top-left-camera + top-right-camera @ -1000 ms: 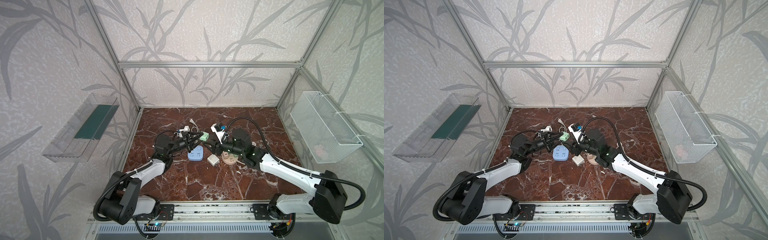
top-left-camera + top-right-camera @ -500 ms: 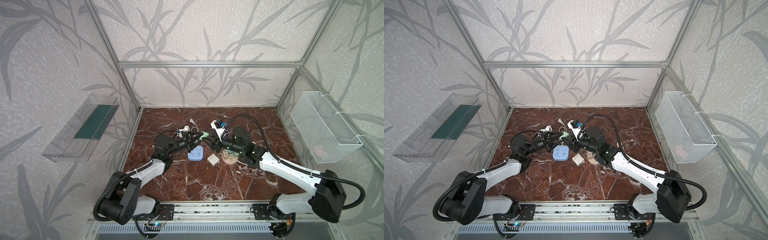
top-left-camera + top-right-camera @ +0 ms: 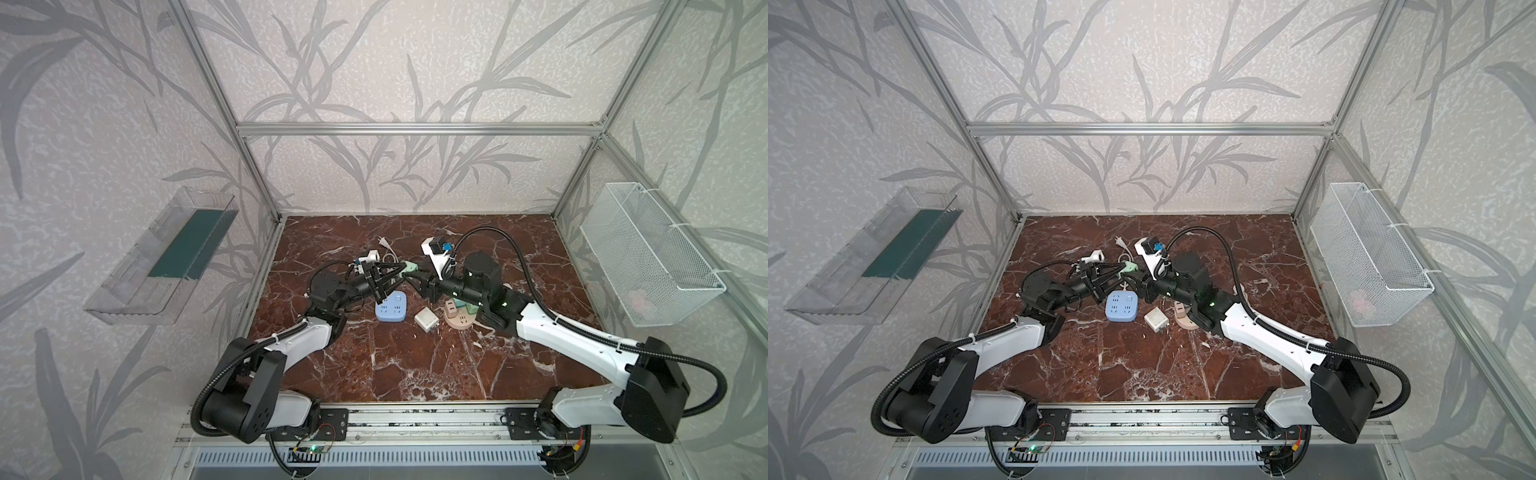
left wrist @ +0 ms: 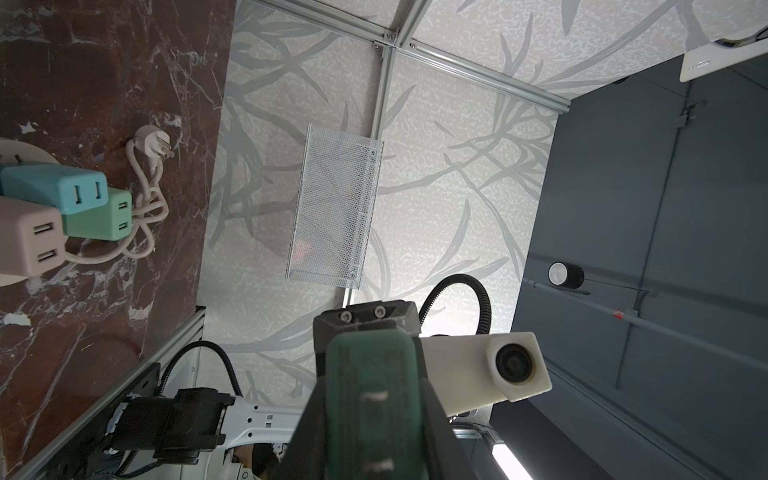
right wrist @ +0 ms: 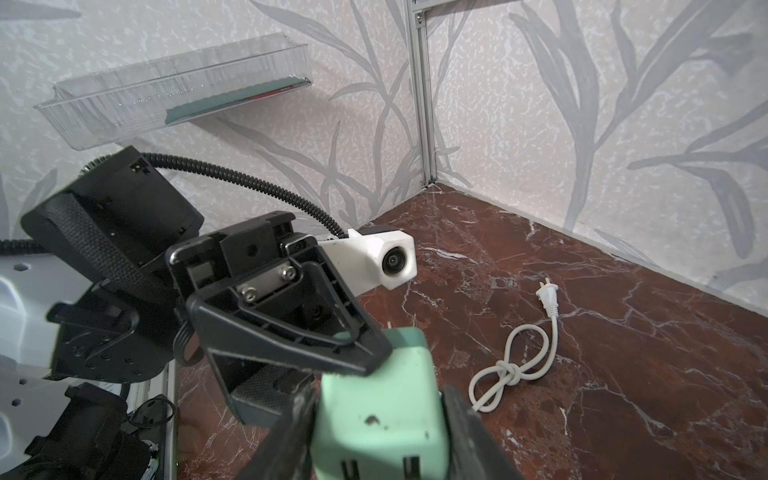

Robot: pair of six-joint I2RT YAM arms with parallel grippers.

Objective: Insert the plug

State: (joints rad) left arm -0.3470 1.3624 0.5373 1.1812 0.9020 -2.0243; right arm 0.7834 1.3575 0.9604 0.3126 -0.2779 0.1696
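A red-brown marble tabletop [image 3: 415,365] forms the floor of an aluminium-framed booth whose walls carry grey leaf-patterned paper. A clear plastic tray [image 3: 124,299] hangs on the wall at 9 o'clock and a white wire basket [image 3: 648,257] on the wall at 3 o'clock.

Near the middle of the tabletop, a little toward 12 o'clock, both arms meet over a cluster of sockets. The mint-green plug adapter [image 5: 374,419] is held by the left one, off the marble. It sits just at 1 o'clock of the blue socket block [image 3: 390,306], which lies flat with its sockets facing up.

The left gripper [image 4: 374,386] reaches in from 9 o'clock and is clamped narrow on the adapter, with a finger on either side. The right gripper [image 5: 378,390] comes in from 3 o'clock. Its fingers [image 5: 291,436] are still closing around the adapter at a middling width, so only the left claw grips the piece so far.

A white adapter cube [image 3: 427,319] lies tilted just at 4 o'clock of the blue block. A round pink socket base [image 3: 459,324] sits just at 3 o'clock of that cube, with a teal adapter [image 4: 54,187], a green adapter [image 4: 99,216] and a pink adapter [image 4: 29,237] plugged into it. A loose white cord [image 5: 515,365], knotted once and ending in a two-pin plug, lies at 11 o'clock of the held adapter, apart from it.
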